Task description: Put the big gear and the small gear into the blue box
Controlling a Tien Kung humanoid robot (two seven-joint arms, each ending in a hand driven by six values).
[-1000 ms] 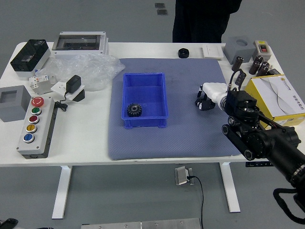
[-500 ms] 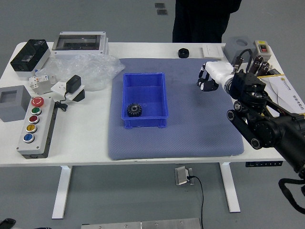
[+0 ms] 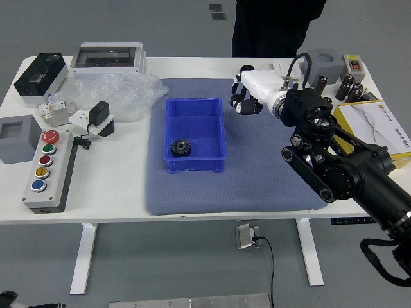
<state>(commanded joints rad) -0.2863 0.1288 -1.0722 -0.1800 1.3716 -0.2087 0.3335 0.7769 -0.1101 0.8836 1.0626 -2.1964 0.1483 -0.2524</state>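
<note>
One right arm [image 3: 337, 170], bent, reaching over the mat [image 3: 244, 189], fingers [image 3: 248, 106] partly open, holding nothing

1. The black disc [image 3: 246, 68] is partly behind the right hand [image 3: 248, 102]; whether they touch, or whether its rim has teeth, I cannot tell
2. The left hand [image 3: 9, 298] is cut off at the bottom left corner
3. The right arm [image 3: 366, 183] runs out at the right edge and hides part of the yellow box [image 3: 350, 122], whose right side is cut off too
4. The person [image 3: 273, 29] is cut off by the top edge
5. Print on the paper [image 3: 379, 125] is too small to read
</note>
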